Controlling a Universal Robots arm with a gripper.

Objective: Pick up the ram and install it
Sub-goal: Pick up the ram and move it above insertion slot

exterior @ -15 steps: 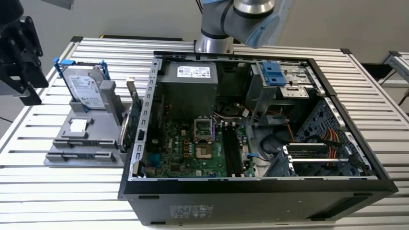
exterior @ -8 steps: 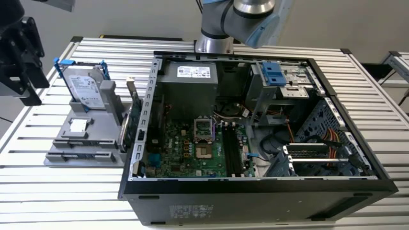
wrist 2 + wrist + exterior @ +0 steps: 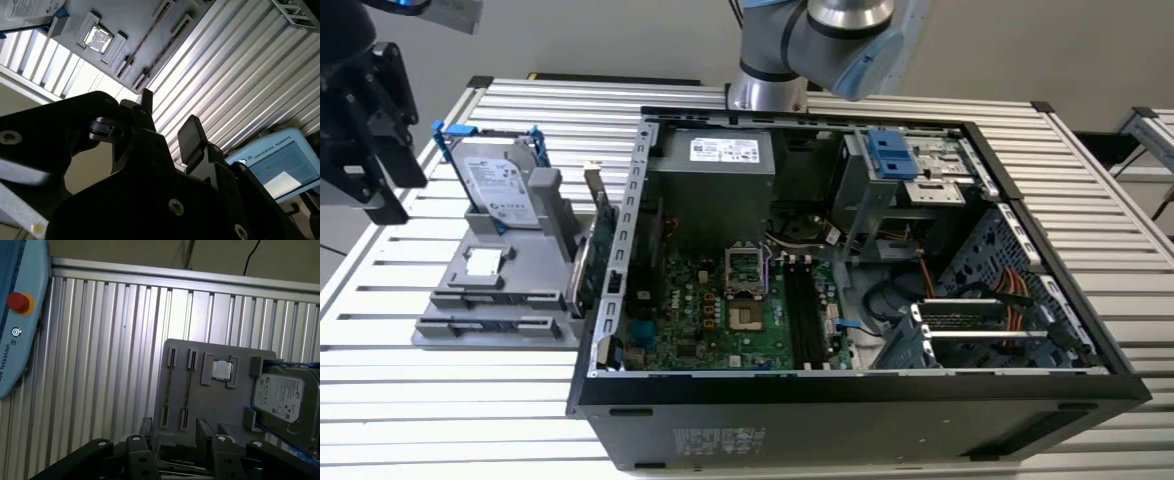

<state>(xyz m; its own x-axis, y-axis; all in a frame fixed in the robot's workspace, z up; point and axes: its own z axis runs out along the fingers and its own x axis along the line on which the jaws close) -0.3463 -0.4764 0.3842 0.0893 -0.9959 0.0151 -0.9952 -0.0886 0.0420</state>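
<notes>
The ram is in the tray's slots. My gripper hangs high above the table, off the grey holder tray's side at the exterior view's left. In both wrist views its two black fingers stand apart, open, with nothing between them. The tray lies below and carries two pairs of narrow slots; only the ram's thin edges show in them. The open computer case lies on the table beside the tray, its green motherboard and long black memory slots exposed.
A silver hard drive with a blue bracket stands at the tray's back, and a small processor chip lies in the middle. A green card stands between tray and case. A teach pendant rests past the table edge.
</notes>
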